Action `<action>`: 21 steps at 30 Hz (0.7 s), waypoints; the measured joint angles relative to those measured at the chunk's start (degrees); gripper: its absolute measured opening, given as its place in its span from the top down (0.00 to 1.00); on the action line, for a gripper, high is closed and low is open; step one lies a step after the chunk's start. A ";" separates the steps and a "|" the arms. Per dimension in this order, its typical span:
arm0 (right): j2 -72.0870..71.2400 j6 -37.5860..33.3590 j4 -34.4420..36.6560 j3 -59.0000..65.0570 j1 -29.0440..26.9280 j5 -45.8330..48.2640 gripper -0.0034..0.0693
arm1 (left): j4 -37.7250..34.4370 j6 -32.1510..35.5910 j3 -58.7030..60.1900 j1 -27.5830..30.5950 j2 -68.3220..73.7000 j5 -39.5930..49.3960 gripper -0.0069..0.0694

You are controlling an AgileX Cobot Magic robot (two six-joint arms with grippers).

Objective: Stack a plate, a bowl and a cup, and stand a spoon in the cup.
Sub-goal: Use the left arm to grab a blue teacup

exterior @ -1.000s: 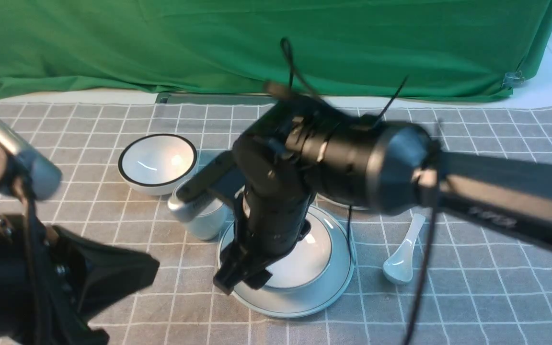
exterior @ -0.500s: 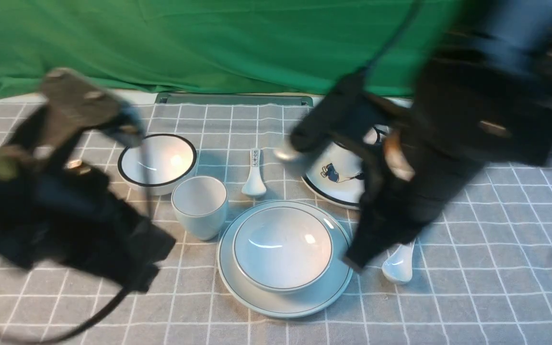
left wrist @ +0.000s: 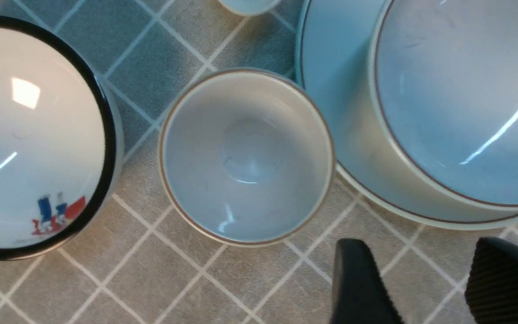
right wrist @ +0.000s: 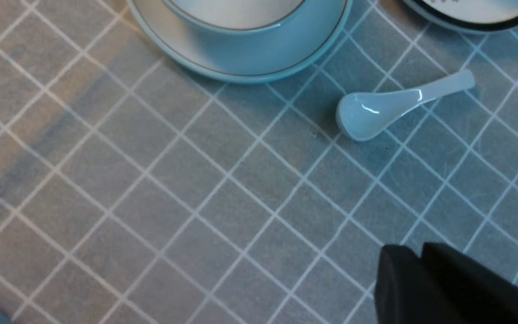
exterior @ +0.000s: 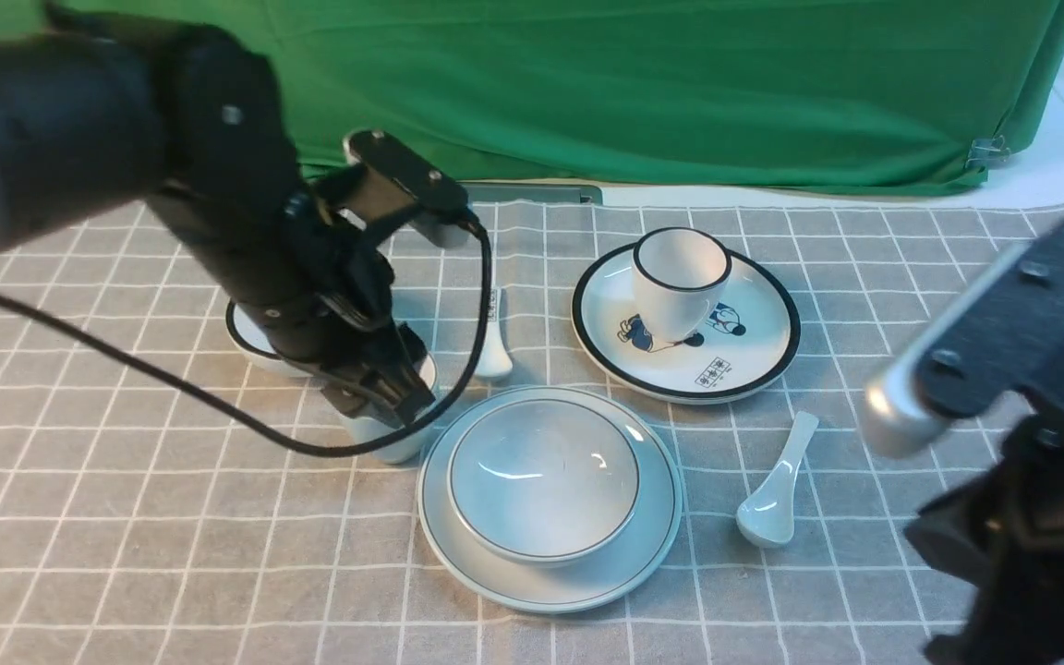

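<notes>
The left gripper [left wrist: 425, 279], jaws wide and empty, hangs over the small grey-rimmed cup [left wrist: 246, 157], left of the bowl [exterior: 546, 480] on its plate [exterior: 550, 591]. A descent off-centre could tip the cup or knock the plate close beside it. The right gripper [right wrist: 405, 256], nearly closed, grips nothing; the unmarked spoon [exterior: 772, 503] lies to its left.

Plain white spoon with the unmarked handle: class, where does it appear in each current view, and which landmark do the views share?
Front: right of centre.
Left wrist: not in it.
Right wrist: upper right.
Shared landmark: pale blue-white plate under the bowl.
</notes>
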 joint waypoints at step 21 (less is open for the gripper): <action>-3.75 4.00 0.14 2.03 0.00 0.97 0.82 | 0.96 6.04 -1.83 0.00 10.21 -0.93 0.87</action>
